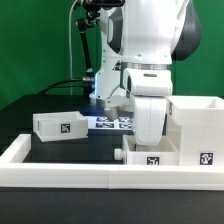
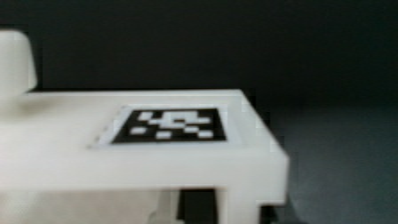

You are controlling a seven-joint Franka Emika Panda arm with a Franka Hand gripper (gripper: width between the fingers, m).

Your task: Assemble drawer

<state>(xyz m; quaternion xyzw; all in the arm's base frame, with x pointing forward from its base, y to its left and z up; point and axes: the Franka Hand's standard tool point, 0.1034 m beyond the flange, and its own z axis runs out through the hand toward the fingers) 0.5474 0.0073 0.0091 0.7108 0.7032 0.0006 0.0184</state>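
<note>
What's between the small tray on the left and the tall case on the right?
In the exterior view, the marker board lies between the left tray and the tall case, partly hidden by the robot arm.

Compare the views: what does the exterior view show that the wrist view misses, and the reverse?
Exterior only: the arm, tall case, small tray, marker board, border wall. Wrist only: one tag up close, its pattern readable. Shared: a white tagged drawer part; which one is unclear.

A shallow white plastic tray lies at nine o'clock, a second tray at five beside the tall white boxy case.
</note>
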